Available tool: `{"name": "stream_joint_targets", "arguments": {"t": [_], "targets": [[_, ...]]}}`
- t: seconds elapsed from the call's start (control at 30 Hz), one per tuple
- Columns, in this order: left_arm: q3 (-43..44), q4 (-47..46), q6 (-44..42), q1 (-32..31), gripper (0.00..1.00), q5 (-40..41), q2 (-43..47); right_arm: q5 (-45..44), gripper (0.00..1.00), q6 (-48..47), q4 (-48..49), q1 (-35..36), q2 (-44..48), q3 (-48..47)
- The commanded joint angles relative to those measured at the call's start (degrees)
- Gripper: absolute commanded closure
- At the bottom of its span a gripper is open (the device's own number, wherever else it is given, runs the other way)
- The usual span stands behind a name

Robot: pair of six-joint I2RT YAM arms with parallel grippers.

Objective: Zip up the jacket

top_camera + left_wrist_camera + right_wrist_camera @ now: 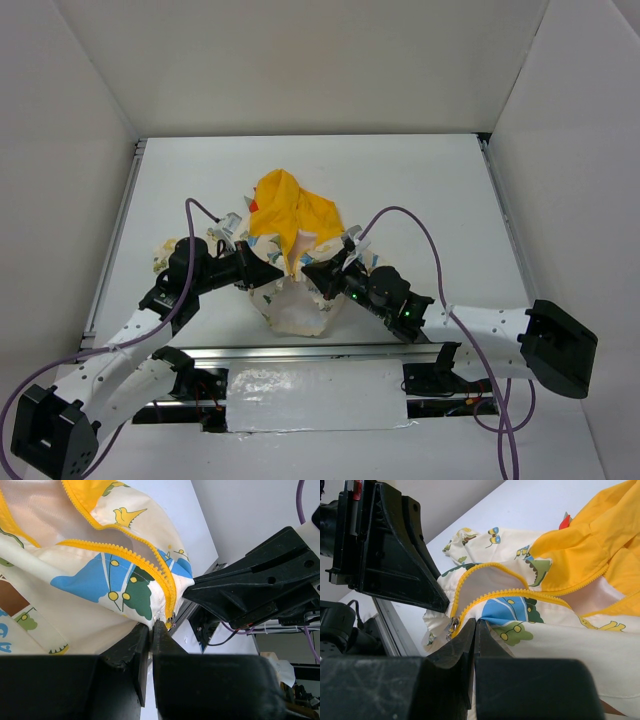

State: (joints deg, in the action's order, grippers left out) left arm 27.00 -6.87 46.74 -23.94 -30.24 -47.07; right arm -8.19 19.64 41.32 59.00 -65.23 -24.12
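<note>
The jacket [292,305] lies in the middle of the table, cream with printed figures, its yellow-orange hood [288,208] toward the far side. Its front is open, and the yellow zipper teeth [131,555] run down to the bottom hem. My left gripper [268,276] is shut on the hem fabric just beside the zipper's lower end [151,625]. My right gripper [316,272] is shut on the other front panel [476,623], right next to the metal zipper slider [453,625]. The two grippers face each other a few centimetres apart.
White walls enclose the table on three sides. A metal rail [330,350] runs along the near edge just in front of the jacket's hem. A white taped patch [315,400] lies between the arm bases. Purple cables [420,225] loop above both arms.
</note>
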Motion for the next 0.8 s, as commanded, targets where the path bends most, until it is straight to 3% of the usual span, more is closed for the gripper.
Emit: {"name": "stream_joint_targets", "arguments": {"t": [0.0, 0.77], "targets": [[0.1, -2.6, 0.0, -0.4, 1.00, -0.3, 0.0, 0.2, 1.00, -0.9, 3.2, 0.1, 1.4, -2.5], [2.6, 1.3, -0.6, -0.6, 1.00, 4.1, 2.5, 2.5, 1.00, 0.0, 3.9, 0.1, 0.8, -1.0]]}}
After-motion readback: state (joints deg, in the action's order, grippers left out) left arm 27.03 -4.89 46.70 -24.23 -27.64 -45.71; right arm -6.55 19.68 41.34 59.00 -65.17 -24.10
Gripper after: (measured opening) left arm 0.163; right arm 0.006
